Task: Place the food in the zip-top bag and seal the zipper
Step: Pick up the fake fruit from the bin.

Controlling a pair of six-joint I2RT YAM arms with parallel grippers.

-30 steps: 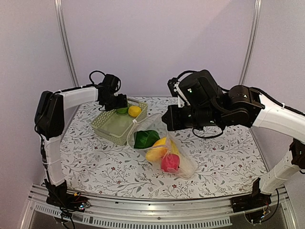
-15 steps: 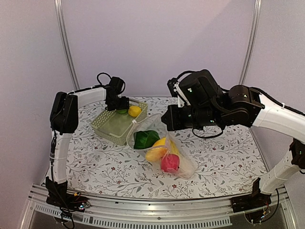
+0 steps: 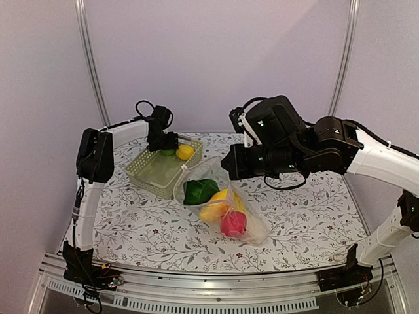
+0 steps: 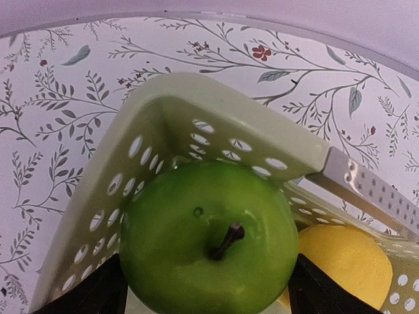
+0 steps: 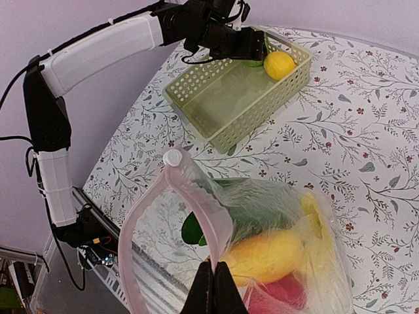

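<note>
Pale lilac walls (image 3: 216, 59) close in a table under a white cloth printed with leafy sprigs (image 3: 308, 216). At the middle of the top view lies the zip-top bag (image 3: 252, 226), clear and crinkled. Its closed end points to the lower right and its mouth is lifted toward the upper left.

Inside it, a dark green vegetable (image 3: 200, 190) sits nearest the mouth. A smooth yellow piece (image 3: 219, 206) comes next, and a red piece (image 3: 234, 223) lies deepest; which red food it is cannot be told.

The right wrist view shows the zipper (image 5: 196, 196) as a pinkish strip curving round a wide-open mouth, with the white slider (image 5: 172, 157) at the top of the loop.

The right gripper (image 5: 214, 288), at the bottom centre of that view, has its two fingers pressed together on the near edge of the strip and holds it up off the cloth.

Just beside the bag's mouth, to the upper left in the top view, stands a pale green lattice basket (image 3: 136, 171). The green apple (image 4: 209, 239) sits stem up in its far corner, with the small yellow fruit (image 4: 344, 261) touching it on the right.

The left gripper (image 4: 206, 291) reaches into that corner. Its dark fingers (image 4: 91, 294) lie against both flanks of the apple, closed around it.
</note>
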